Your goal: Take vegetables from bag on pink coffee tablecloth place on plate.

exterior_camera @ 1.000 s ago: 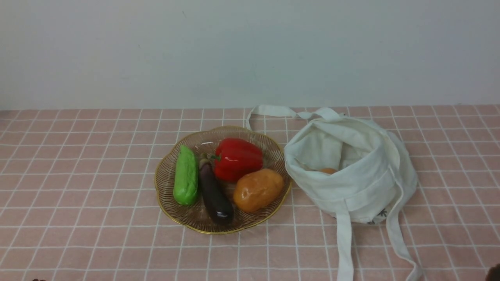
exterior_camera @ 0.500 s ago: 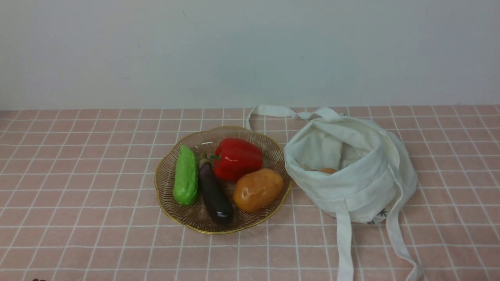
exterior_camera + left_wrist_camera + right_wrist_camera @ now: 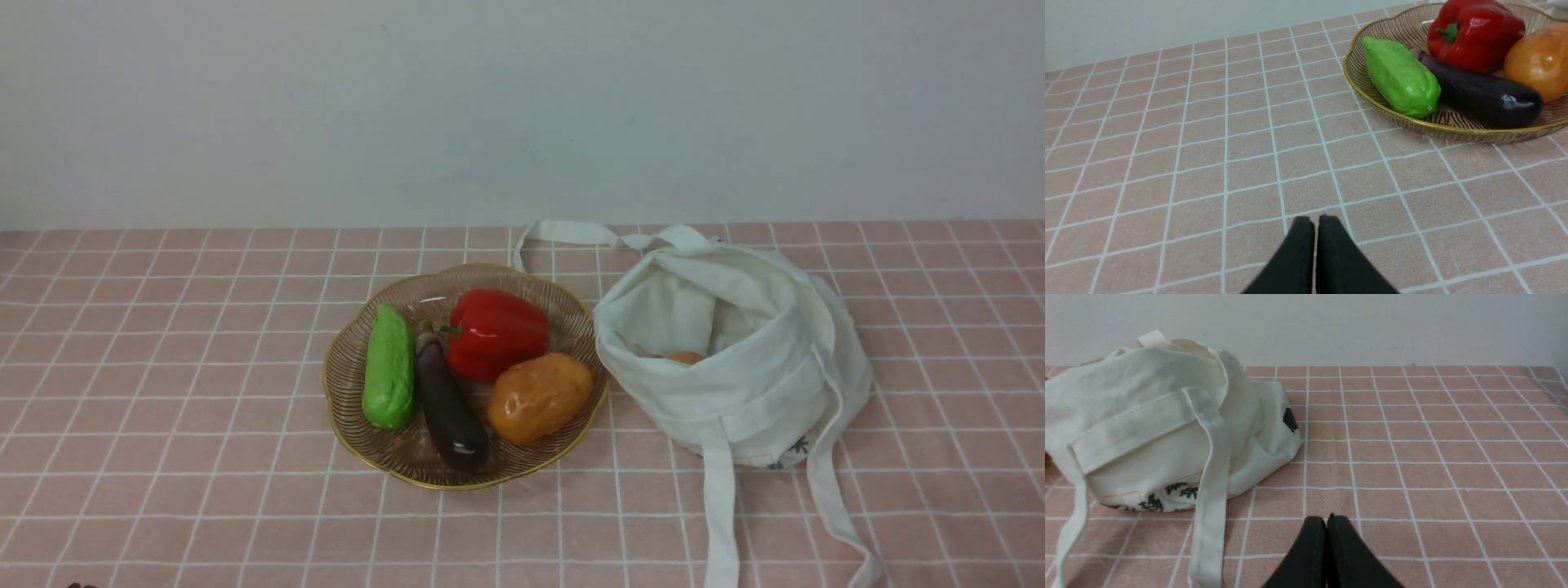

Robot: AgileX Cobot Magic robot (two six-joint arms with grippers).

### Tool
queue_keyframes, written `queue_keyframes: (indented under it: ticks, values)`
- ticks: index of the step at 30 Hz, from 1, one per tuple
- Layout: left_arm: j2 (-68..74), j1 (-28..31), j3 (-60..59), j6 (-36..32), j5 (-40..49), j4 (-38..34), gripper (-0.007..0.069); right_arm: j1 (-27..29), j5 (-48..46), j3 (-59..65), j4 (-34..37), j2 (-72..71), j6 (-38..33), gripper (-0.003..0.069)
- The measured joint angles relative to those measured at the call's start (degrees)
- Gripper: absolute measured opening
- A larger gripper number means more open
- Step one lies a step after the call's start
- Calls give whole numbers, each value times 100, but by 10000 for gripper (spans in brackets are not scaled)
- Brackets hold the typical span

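Observation:
The gold-rimmed ribbed plate (image 3: pixel 351 425) sits mid-table on the pink coffee tablecloth (image 3: pixel 163 343). On it lie a purple eggplant (image 3: pixel 447 408), a green vegetable (image 3: pixel 389 367), a red pepper (image 3: pixel 496 331) and an orange-brown vegetable (image 3: pixel 539 396). Right of it stands the off-white bag (image 3: pixel 751 392), mouth open, with a small orange vegetable (image 3: pixel 686 357) peeking from inside. My left gripper (image 3: pixel 1315 220) is shut and empty, low over bare cloth short of the plate (image 3: pixel 1437 126). Shut and empty too, my right gripper (image 3: pixel 1326 520) hovers over cloth beside the bag (image 3: pixel 1147 428). Neither gripper shows in the front view.
The bag's long straps (image 3: pixel 718 523) trail across the cloth toward the near table edge, and one strap (image 3: pixel 1208 506) lies close to my right gripper. A pale wall (image 3: pixel 522 106) bounds the far side of the table.
A dark shape at the bottom right corner of the front view has left the picture. The plate, vegetables and bag have not moved.

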State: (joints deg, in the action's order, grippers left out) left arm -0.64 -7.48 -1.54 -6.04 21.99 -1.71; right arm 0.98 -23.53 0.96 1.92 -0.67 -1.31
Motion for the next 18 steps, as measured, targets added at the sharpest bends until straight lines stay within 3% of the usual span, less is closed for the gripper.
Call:
queue_keyframes:
  ticks: [18]
  values:
    - [0,0,0,0,0,0,-5,-98,14,0,-5,0,0,-15]
